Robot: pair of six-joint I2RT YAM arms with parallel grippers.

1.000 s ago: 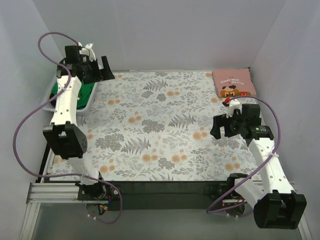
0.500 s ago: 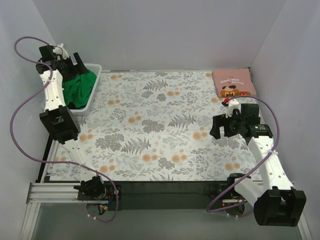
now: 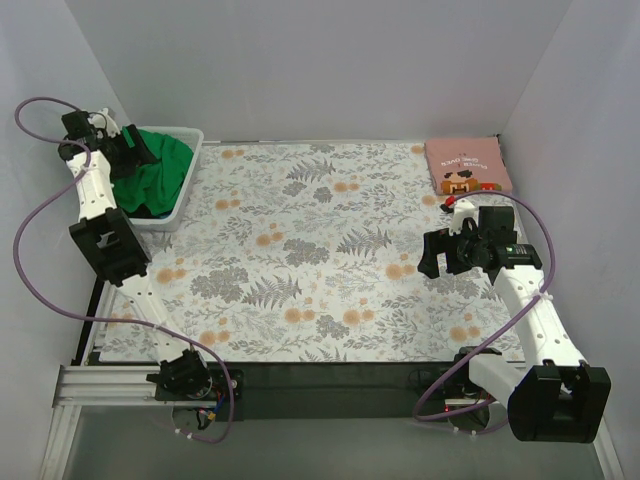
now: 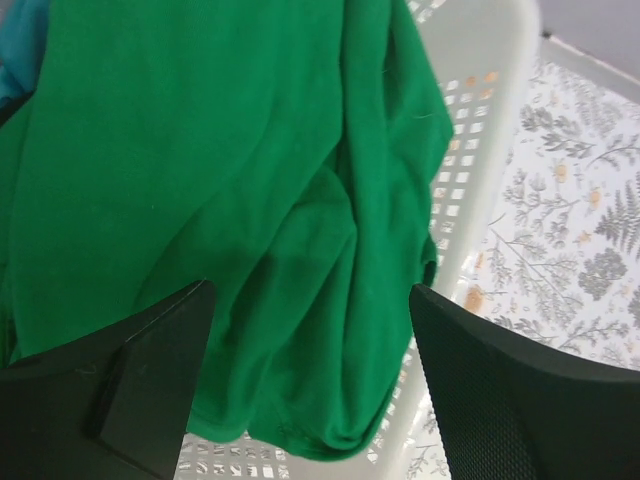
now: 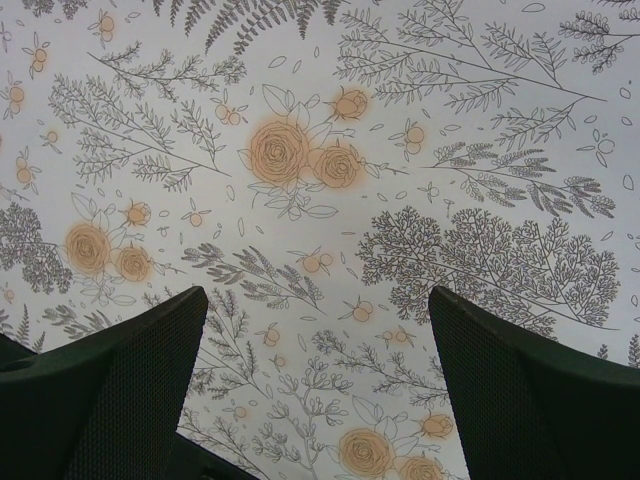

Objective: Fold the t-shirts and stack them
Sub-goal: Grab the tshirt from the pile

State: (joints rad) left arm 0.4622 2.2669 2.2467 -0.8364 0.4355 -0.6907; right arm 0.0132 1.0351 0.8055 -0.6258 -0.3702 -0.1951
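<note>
Left gripper (image 4: 310, 300) now over basket (image 4: 482, 120) — green tee (image 4: 200, 150) crumpled, half-hidden

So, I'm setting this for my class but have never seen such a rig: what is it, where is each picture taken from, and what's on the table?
These are two robot arms bolted side by side at the near edge, each ending in a two-fingered tool. The wide picture looks down from above and behind them. The other two come from a camera on each wrist, so the dark shapes at the bottom are that tool's fingers. A floral table cloth is spread before them. Far left, a white basket holds a crumpled green t-shirt; the left tool hangs open just above it. Far right lies a pink picture book with a cartoon cover. The right tool hangs open over bare cloth, holding nothing.
</note>
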